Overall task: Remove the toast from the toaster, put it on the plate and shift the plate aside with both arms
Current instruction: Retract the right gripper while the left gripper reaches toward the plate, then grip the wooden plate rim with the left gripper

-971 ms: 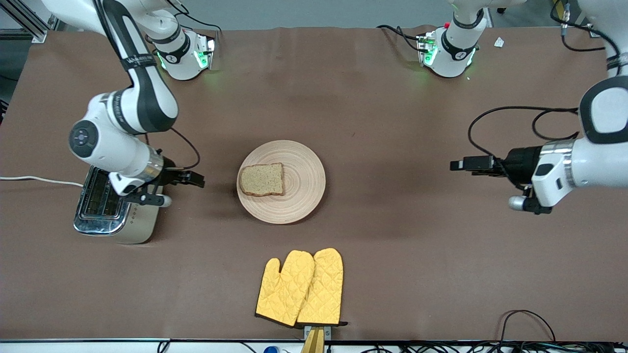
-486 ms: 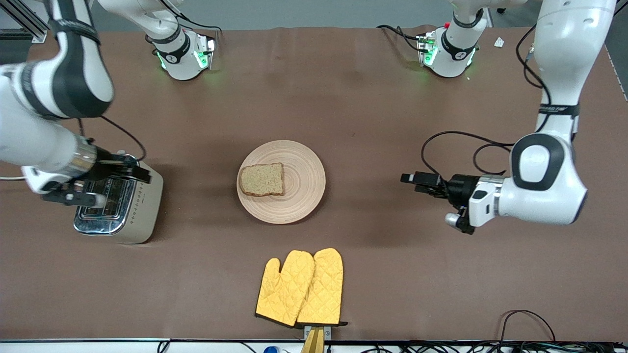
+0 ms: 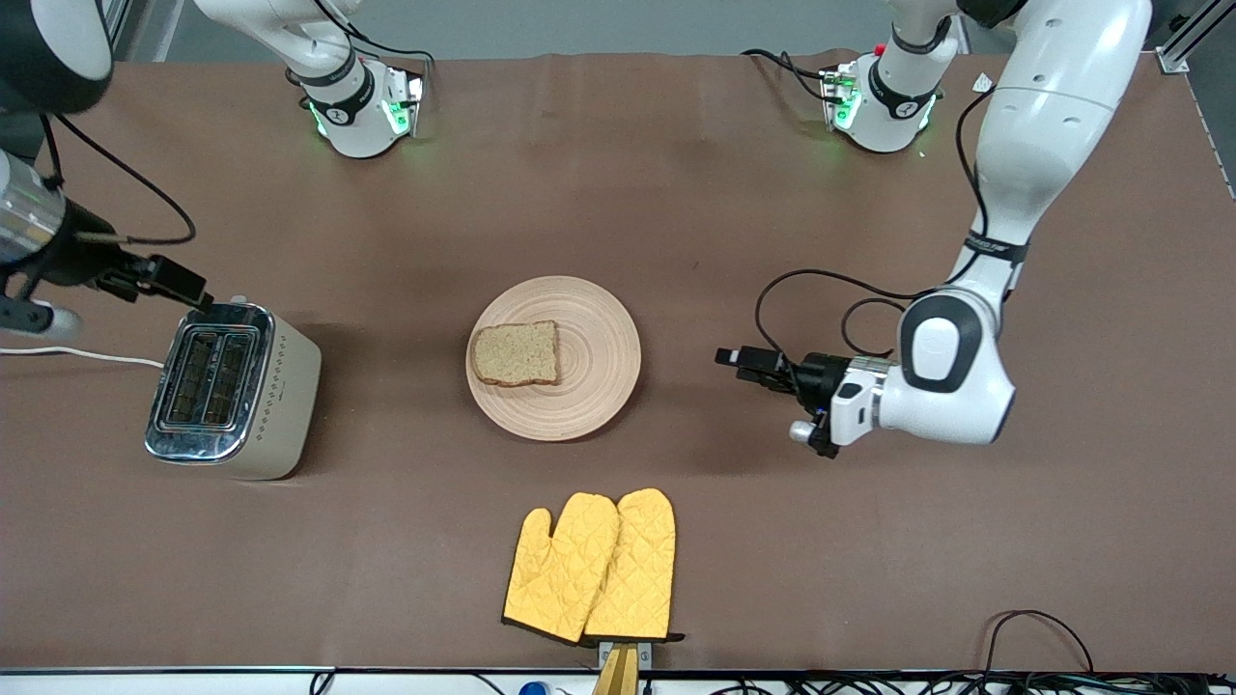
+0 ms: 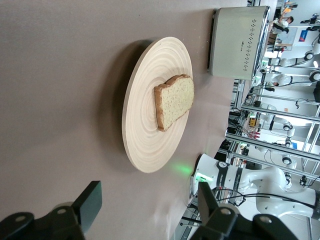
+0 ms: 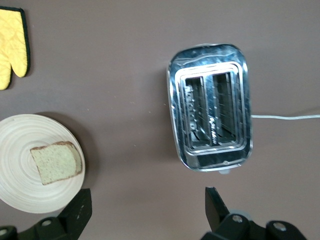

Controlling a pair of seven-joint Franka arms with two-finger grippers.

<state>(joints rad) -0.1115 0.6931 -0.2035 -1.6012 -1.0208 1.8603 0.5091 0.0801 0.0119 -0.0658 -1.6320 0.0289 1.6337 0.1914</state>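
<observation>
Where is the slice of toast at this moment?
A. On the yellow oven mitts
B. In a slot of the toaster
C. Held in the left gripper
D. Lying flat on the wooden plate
D: the toast lies flat on the wooden plate, toward the plate's toaster side, and neither gripper touches it.
</observation>
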